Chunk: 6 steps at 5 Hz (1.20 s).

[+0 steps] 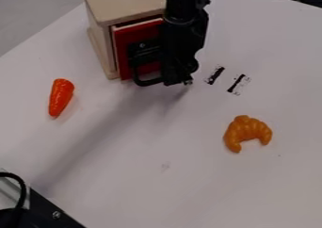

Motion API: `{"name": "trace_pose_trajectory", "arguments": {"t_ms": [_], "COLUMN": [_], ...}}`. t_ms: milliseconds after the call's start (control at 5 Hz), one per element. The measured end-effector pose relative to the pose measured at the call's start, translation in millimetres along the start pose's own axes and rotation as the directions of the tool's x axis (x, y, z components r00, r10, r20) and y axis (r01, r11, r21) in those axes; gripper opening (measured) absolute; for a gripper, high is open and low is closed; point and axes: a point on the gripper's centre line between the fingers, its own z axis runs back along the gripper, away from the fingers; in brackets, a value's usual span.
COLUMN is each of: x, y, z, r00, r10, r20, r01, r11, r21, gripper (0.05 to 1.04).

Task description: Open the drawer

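Red and flat, the drawer front [124, 62] is in the opening of a light brown wooden box [99, 38] near the top of the camera view. It has a thin pale edge along its top, with a dark gap above that. What is inside the drawer is hidden. The box has a long, rounded slot in its lid.

The black pincer [179, 67] hangs right in front of the drawer and covers its right part. I cannot tell if the pincer is wide or narrow, or if it holds anything.

On the white table [170, 194], a bright orange toy carrot [61, 97] lies left of the box, its thin tip pointing down the view. A golden-brown toy croissant [247, 133] lies lower right, with both ends curling down. Two short black marks [215, 75] are between the pincer and croissant.
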Motion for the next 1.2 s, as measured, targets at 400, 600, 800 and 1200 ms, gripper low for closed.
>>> {"name": "trace_pose_trajectory", "arguments": {"t_ms": [400, 600, 800, 1200], "x": [4.3, 5.0, 8.2, 9.6], "y": [-22.7, -29.4, -35.9, -41.7], "z": [0.7, 0.6, 0.8, 0.1], "r00": [1.0, 0.999, 0.999, 0.999], "r10": [-0.031, -0.037, -0.047, -0.049], "r20": [-0.002, 0.001, 0.0, -0.002], "r01": [0.031, 0.037, 0.047, 0.049], "r11": [1.0, 0.999, 0.999, 0.999], "r21": [-0.003, -0.008, -0.008, -0.014], "gripper": [0.103, 0.103, 0.103, 0.103]}}
